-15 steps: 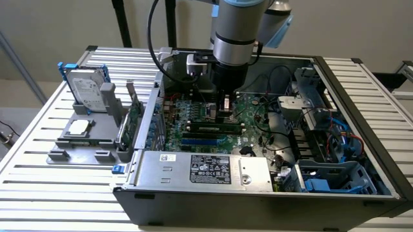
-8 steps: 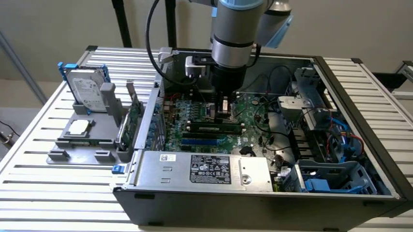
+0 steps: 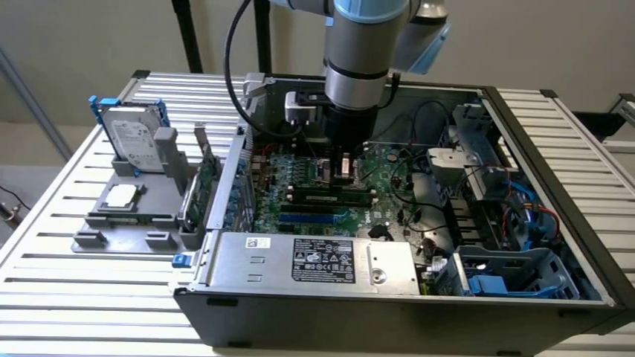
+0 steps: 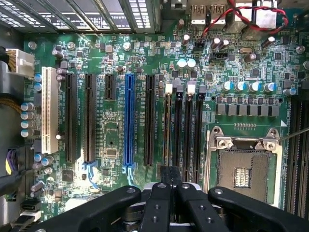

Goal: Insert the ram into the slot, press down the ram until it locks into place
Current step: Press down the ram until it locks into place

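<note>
The ram [image 3: 328, 198] is a thin green stick with black chips, standing on edge in a memory slot of the motherboard [image 3: 297, 167] inside the open computer case. The wrist view looks down on the ram [image 4: 167, 125] as a narrow brownish line in the memory slot closest to the long black and blue slots. Three more black memory slots [image 4: 189, 130] lie beside it. My gripper [image 4: 171, 176] has its black fingers together, shut, right over one end of the ram's slot. Whether they touch the ram I cannot tell. In the exterior view my gripper [image 3: 343, 175] reaches straight down into the case.
A CPU socket [image 4: 246, 169] lies beside the memory slots, a blue slot [image 4: 129, 121] on the other side. The power supply [image 3: 308, 260] fills the case front. Cables and drive cages [image 3: 516, 216] crowd the exterior view's right. A grey fixture [image 3: 129, 212] with a hard drive [image 3: 134, 141] and an upright expansion card [image 3: 204, 186] stands outside.
</note>
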You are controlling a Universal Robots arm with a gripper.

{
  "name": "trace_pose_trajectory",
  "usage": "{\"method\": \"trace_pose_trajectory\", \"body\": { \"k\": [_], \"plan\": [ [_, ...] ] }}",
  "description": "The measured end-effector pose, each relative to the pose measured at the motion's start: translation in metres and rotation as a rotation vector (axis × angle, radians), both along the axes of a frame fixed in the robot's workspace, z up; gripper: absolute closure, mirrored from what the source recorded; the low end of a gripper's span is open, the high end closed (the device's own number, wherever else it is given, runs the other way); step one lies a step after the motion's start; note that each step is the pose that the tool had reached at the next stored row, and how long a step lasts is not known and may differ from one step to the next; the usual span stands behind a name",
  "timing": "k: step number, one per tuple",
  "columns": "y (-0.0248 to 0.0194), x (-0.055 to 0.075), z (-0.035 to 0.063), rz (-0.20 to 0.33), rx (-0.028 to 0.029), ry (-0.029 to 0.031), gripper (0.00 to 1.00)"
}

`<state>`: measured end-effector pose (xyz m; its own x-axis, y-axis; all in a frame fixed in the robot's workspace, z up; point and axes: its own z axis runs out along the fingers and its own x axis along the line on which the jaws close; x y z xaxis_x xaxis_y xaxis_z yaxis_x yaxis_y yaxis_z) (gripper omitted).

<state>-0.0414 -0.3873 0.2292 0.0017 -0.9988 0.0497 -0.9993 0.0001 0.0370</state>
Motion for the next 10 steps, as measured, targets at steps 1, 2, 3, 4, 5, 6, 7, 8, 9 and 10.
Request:
{"method": "trace_pose_trajectory", "body": {
  "k": [1,2,3,4,5,6,7,8,9,10],
  "plan": [
    [0.0001,0.000,-0.0014,0.000,0.0006,-0.0004,0.89],
    [0.0000,0.000,-0.0027,0.000,0.0005,0.0000,0.89],
    [0.0000,0.000,-0.0038,0.000,0.0003,0.0000,0.89],
    [0.0001,0.000,-0.0042,0.000,0.0006,-0.0001,0.89],
    [-0.0001,0.000,-0.0039,0.000,0.0006,-0.0002,0.89],
    [0.0001,0.000,-0.0017,0.000,0.0017,0.0001,0.89],
    [0.0003,0.000,0.0025,0.000,0.0022,0.0010,0.89],
    [0.0002,0.000,0.0072,0.000,0.0014,0.0020,0.89],
    [0.0002,0.000,0.0117,0.000,0.0014,0.0024,0.89],
    [0.0002,0.000,0.0162,0.000,0.0013,0.0029,0.89]
  ]
}}
